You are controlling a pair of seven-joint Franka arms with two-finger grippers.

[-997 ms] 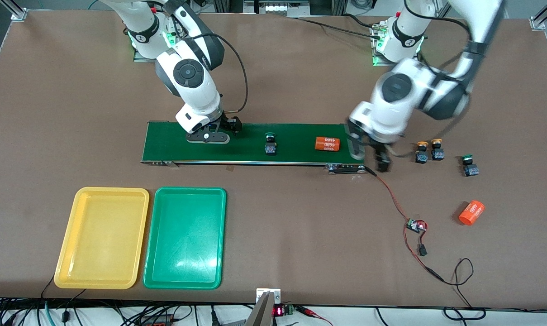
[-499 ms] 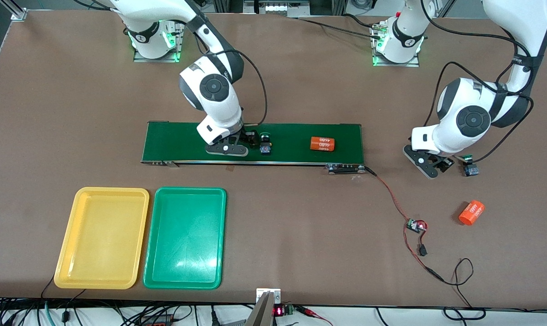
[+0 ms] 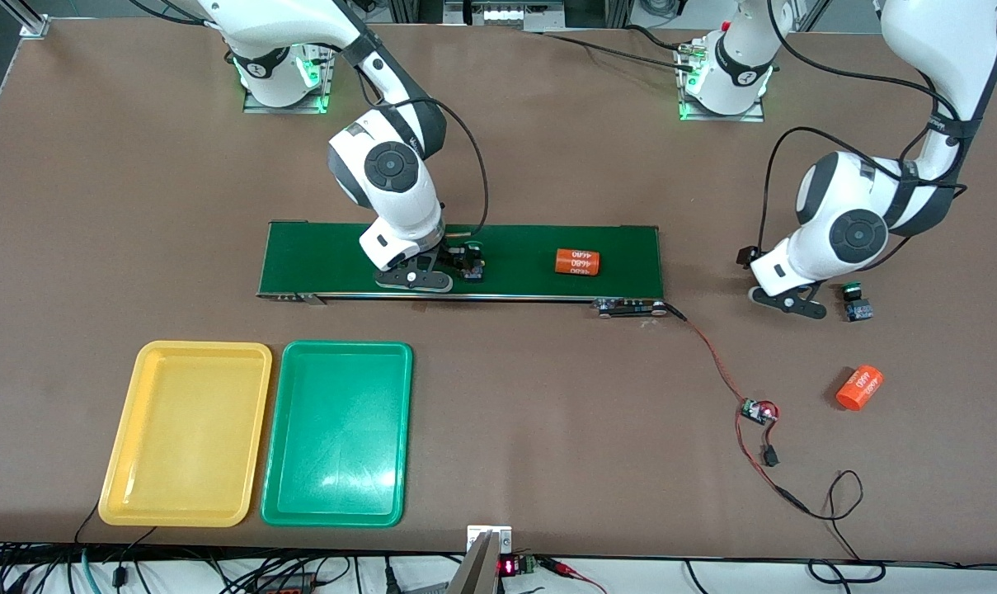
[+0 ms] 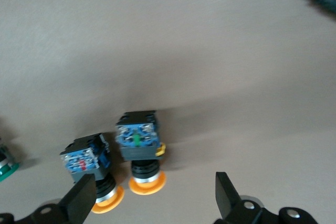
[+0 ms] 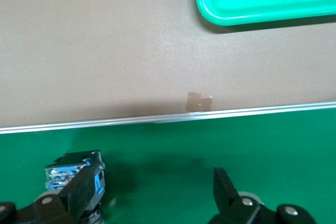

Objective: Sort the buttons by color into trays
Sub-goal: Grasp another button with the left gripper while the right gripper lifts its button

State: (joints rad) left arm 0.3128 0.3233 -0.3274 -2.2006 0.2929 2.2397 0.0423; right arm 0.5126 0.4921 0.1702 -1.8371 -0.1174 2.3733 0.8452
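While spread, the right end effector [image 5: 149, 195] is held low on the conveyor belt [image 3: 531, 247] beside a green-capped button [image 3: 471, 262]; the left end effector [image 4: 152, 198], also spread, is poised over two yellow-capped buttons [image 4: 137, 139] off the belt's end.

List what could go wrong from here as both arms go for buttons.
1. The two yellow-capped buttons stand close side by side under the open left gripper; closing may catch or topple both.
2. On the conveyor belt, the green-capped button sits at one finger of the open right gripper, not centred, so it may get pushed aside.
3. The orange cylinder also lies on the belt and could be mistaken for a button.
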